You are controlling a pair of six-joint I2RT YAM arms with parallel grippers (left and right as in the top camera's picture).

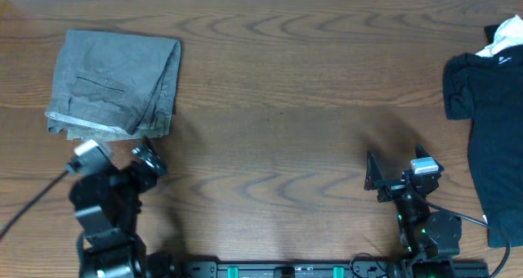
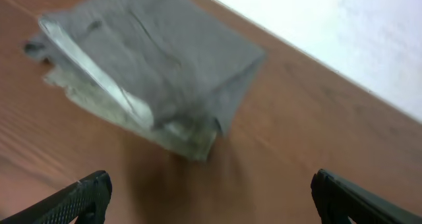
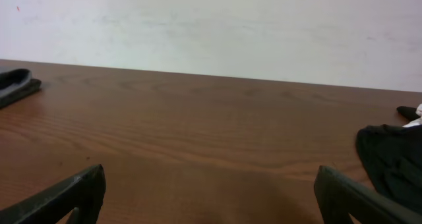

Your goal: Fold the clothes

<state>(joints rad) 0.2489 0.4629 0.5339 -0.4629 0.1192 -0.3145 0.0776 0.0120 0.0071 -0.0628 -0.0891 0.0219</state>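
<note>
two sets of fingers in view, both empty. left fingers [image 2: 86, 196] are spread wide with nothing between them, well above the wood desk [image 2: 297, 145]. the grey shorts [image 2: 151, 66] lie on the desk just ahead of the left fingers and slightly to their left, apart from them with bare wood between. the shorts are folded into a compact squarish stack, layered edges and a paler inner band showing on the side nearest the left fingers, a stitched pocket line on top, some wrinkles. the left wrist view is blurred, so finer seam detail can't be read. in the overhead view the left fingers sit near the stack's near right corner, not touching it.

right fingers [image 3: 72, 194] are also spread wide, nothing between them, only bare desk straight ahead up to the white wall [image 3: 211, 26]. a black garment [image 1: 490, 106] with a white label lies crumpled ahead and to the right of the right fingers, well apart from them and far across the desk from the grey shorts.
</note>
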